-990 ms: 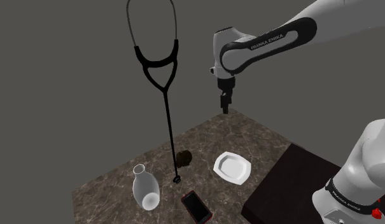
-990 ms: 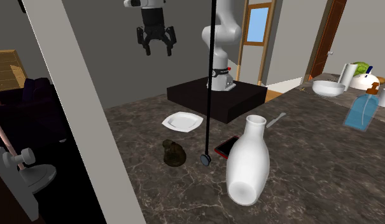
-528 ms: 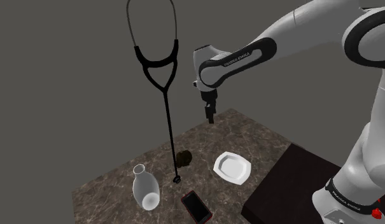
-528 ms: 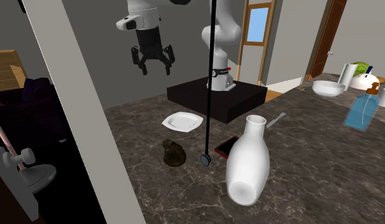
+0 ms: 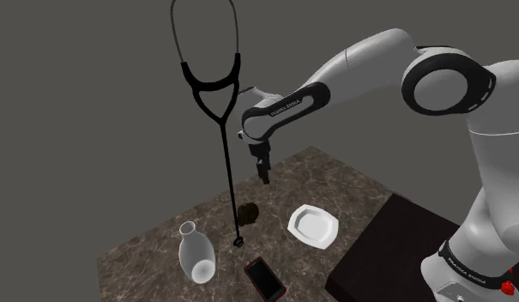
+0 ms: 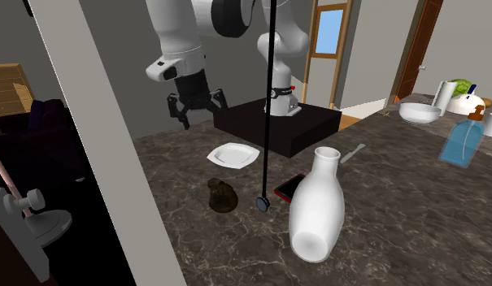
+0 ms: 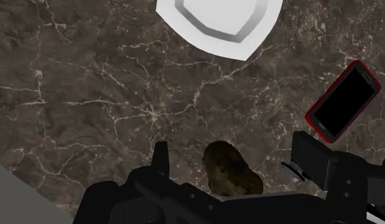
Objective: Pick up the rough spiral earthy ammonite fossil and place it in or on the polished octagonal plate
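Where the brown, lumpy fossil [image 5: 247, 212] lies on the dark veined tabletop [image 5: 334, 180], it sits near the white eight-sided plate [image 5: 313, 226], on the shoulder view's left of it and apart from it. The plate has nothing on it. The gripper [image 5: 265, 176] hangs in the air above the fossil, clear of the table, its fingers spread wide and holding nothing. In the wrist view the fossil [image 7: 232, 170] shows between the two fingers [image 7: 160, 156], untouched by either, with the plate [image 7: 216, 25] beyond it and a red-edged black phone [image 7: 342, 102] off to one side. A black stethoscope [image 5: 223, 129] stands upright, its round end resting on the table just beside the fossil. In the second exterior view a white bottle [image 6: 317, 213] stands nearest the camera, with the phone [image 6: 291, 187] behind it and the fossil [image 6: 223, 196] on that view's left.
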`<state>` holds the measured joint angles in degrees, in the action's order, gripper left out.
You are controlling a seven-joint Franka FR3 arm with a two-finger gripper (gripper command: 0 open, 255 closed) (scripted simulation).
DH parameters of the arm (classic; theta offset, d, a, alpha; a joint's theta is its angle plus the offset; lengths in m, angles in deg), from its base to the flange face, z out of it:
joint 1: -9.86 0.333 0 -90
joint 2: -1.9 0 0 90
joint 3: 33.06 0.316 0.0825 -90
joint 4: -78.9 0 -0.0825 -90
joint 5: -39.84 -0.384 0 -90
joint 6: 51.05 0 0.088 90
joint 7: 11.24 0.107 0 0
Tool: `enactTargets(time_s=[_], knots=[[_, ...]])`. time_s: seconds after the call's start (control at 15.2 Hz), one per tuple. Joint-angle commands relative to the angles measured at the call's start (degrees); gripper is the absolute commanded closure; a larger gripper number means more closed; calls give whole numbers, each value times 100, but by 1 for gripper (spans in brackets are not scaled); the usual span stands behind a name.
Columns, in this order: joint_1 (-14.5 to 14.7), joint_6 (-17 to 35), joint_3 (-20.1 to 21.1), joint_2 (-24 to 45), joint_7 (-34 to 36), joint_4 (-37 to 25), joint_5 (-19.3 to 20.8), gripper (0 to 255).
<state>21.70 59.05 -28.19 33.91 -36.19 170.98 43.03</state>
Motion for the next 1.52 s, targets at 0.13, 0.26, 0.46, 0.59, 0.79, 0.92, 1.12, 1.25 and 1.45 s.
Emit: enactTargets(time_s=[0.13,0.26,0.46,0.59,0.79,0.92,1.12,1.25,1.45], knots=[[188,-231,108,926,-153,-991,76,0],[292,-382,154,1405,-239,-1539,117,0],[472,-682,215,2181,-379,-2494,179,0],[613,-957,250,2767,-483,-3276,218,0],[639,-866,252,2895,-501,-3296,227,0],[633,-715,248,2899,-496,-3149,230,0],[625,-496,240,2917,-489,-2947,234,0],[627,-455,234,2921,-489,-2910,231,0],[630,-455,229,2921,-491,-2911,226,0]])
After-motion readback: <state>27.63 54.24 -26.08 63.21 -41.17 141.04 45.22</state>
